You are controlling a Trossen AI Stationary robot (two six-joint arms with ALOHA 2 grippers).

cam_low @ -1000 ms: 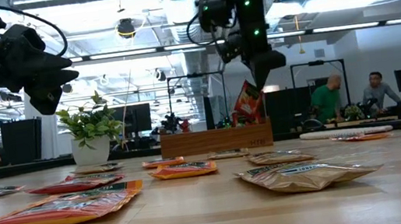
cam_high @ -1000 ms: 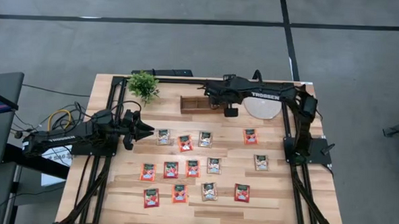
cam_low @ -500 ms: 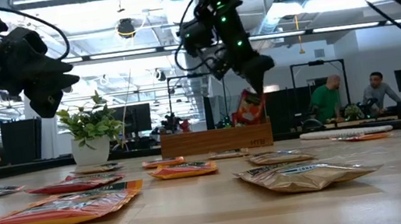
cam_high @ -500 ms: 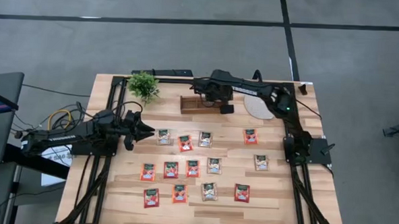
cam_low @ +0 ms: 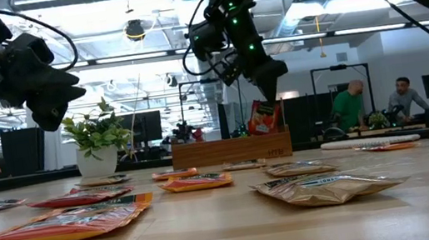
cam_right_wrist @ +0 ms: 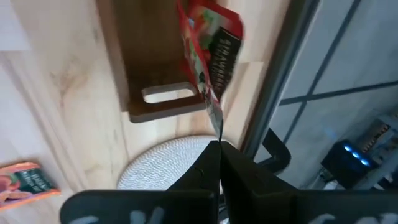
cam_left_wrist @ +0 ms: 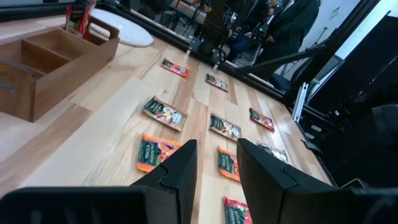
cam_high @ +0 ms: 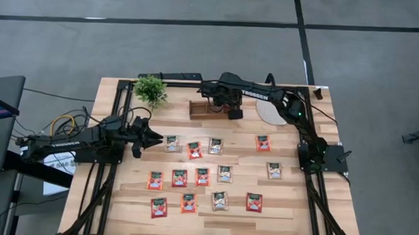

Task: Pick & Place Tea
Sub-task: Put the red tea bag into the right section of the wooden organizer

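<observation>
Grey tiled floor (cam_high: 198,46) — bright ceiling lights (cam_low: 135,30), distant desks.

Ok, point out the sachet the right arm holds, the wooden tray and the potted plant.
held red sachet (cam_right_wrist: 208,53), right wrist view, on its printed face.
wooden tray (cam_low: 231,149), low view, on its front wall.
potted plant (cam_high: 151,89), high view, on its leaves.

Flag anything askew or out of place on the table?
Only the red tea sachet, pinched by one corner in the right pincer, hanging tilted over the wooden tray. The other sachets lie flat; nothing spilled.
</observation>
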